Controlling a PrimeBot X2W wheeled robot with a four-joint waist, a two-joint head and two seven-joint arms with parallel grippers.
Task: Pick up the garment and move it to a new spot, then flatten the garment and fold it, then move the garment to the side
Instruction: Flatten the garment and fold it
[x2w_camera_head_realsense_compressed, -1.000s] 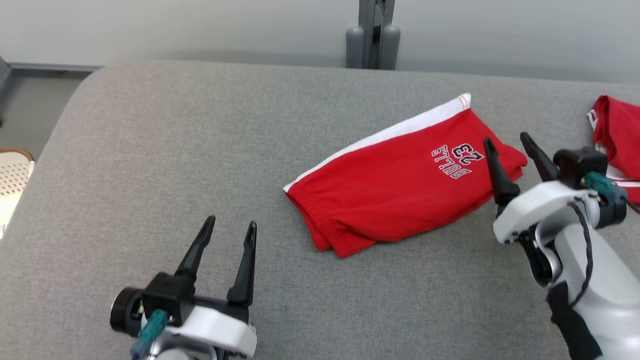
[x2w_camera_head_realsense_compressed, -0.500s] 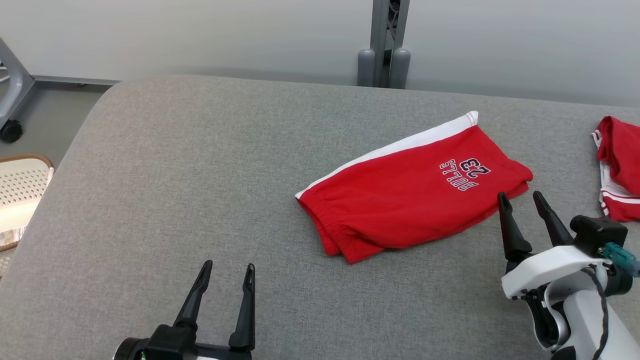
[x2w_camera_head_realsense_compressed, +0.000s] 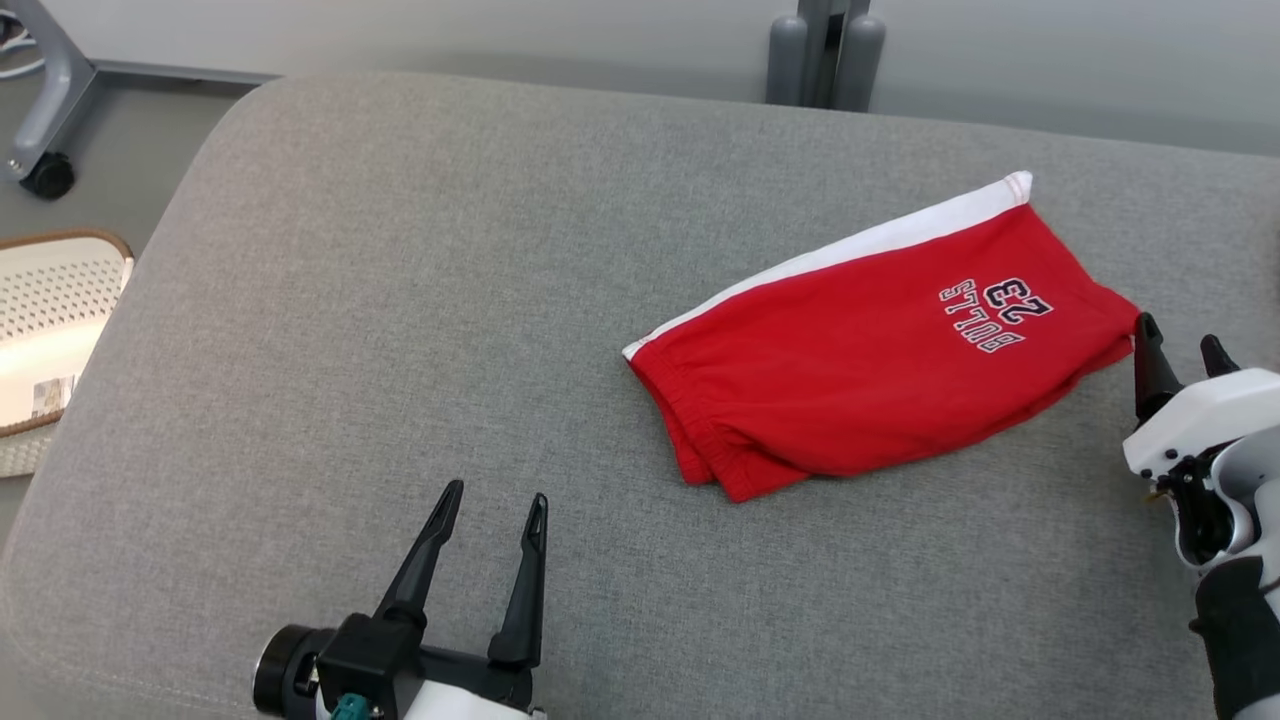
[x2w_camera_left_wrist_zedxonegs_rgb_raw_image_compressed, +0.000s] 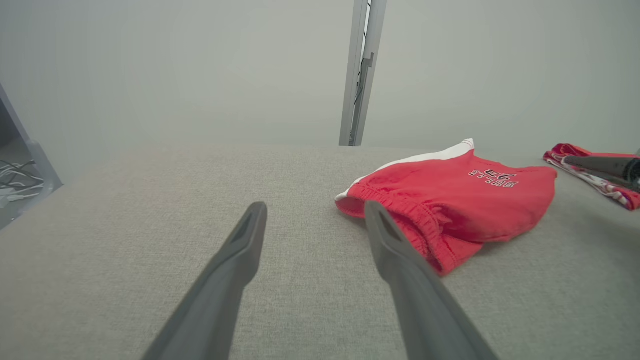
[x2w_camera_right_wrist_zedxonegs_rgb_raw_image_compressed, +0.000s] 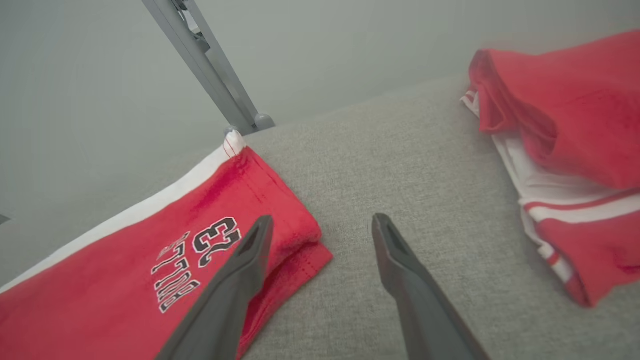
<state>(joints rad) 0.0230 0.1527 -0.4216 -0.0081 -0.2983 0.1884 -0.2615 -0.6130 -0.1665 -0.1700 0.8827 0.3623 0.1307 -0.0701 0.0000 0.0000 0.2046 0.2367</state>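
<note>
The garment (x2w_camera_head_realsense_compressed: 880, 350) is a pair of red shorts with a white side stripe and dark lettering. It lies folded flat on the grey padded table (x2w_camera_head_realsense_compressed: 400, 300), right of centre. My right gripper (x2w_camera_head_realsense_compressed: 1177, 330) is open just off the garment's right end, with its left finger tip at the hem corner. The right wrist view shows that gripper (x2w_camera_right_wrist_zedxonegs_rgb_raw_image_compressed: 322, 217) holding nothing, its left finger over the edge of the garment (x2w_camera_right_wrist_zedxonegs_rgb_raw_image_compressed: 150, 260). My left gripper (x2w_camera_head_realsense_compressed: 497, 492) is open and empty above bare table, near the front edge. In the left wrist view, it (x2w_camera_left_wrist_zedxonegs_rgb_raw_image_compressed: 315, 205) points at the waistband end of the garment (x2w_camera_left_wrist_zedxonegs_rgb_raw_image_compressed: 450, 205).
A second red and white cloth (x2w_camera_right_wrist_zedxonegs_rgb_raw_image_compressed: 575, 140) lies on the table to the right of my right gripper. A grey post (x2w_camera_head_realsense_compressed: 825, 45) stands behind the far edge of the table. On the floor to the left are a white perforated basket (x2w_camera_head_realsense_compressed: 50, 300) and a wheeled stand leg (x2w_camera_head_realsense_compressed: 45, 120).
The head camera has shifted. My right gripper has drawn back from over the lettered end of the garment to just off its right corner. It stays open. The left gripper holds its place.
</note>
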